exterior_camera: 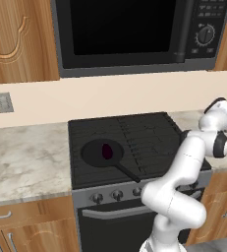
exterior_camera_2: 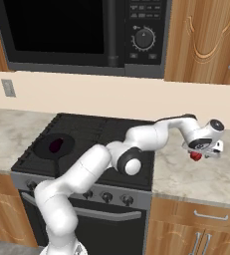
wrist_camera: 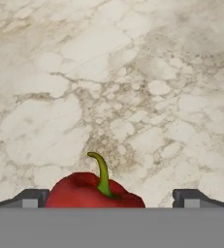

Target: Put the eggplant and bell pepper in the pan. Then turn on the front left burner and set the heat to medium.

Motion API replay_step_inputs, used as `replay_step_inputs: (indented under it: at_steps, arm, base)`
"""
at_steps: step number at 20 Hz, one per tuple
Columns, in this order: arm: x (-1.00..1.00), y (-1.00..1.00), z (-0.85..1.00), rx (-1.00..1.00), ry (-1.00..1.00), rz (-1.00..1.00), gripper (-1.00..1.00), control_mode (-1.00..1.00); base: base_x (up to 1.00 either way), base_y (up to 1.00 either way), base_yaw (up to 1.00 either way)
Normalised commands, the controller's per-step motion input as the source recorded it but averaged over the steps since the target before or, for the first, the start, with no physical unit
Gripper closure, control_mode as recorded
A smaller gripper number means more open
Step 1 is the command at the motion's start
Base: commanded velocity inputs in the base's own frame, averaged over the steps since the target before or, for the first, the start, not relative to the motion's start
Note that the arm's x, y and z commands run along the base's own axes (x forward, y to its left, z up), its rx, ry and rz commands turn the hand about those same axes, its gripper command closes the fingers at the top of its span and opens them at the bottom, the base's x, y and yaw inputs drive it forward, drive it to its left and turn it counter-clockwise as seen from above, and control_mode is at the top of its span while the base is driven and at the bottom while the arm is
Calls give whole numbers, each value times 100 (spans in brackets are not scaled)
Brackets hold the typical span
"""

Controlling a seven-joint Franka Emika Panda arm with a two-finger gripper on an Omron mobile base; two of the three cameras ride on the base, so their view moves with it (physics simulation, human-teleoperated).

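A beige marbled stone desk runs either side of a black gas stove under a dark microwave and warm wooden cabinets. The left base view looks down on the cooktop, where the pan, a shallow matte black skillet with a long straight handle, sits on the front left burner with its ridged grate; the eggplant, a small dark purple oval, lies inside the pan. The right base view shows the white arm stretched across the stove to the desk on the right, its claw low over the stone with a spot of red just beneath it. The hand view brings that spot close: the bell pepper, glossy bright red and rounded, with a curved green stem, resting on the veined, cracked-looking stone. The claw's two dark fingertips stand wide apart on either side of the pepper, a gap showing on the right side, so nothing is clamped.
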Motion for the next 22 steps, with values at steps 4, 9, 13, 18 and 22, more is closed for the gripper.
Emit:
replay_step_inputs:
  at_steps: [4,9,13,18,22]
  arm:
    - [0,1,-23,4,0,0,-100,-100]
    - [0,1,-17,0,11,0,100,-100]
    - [0,1,-21,0,22,0,100,-100]
    - [-14,0,-4,1,6,0,100,-100]
    - [-94,0,16,7,-14,2,100,-100]
  base:
    - [0,0,0]
    - [0,0,0]
    - [0,0,0]
    - [0,0,0]
    - [0,0,0]
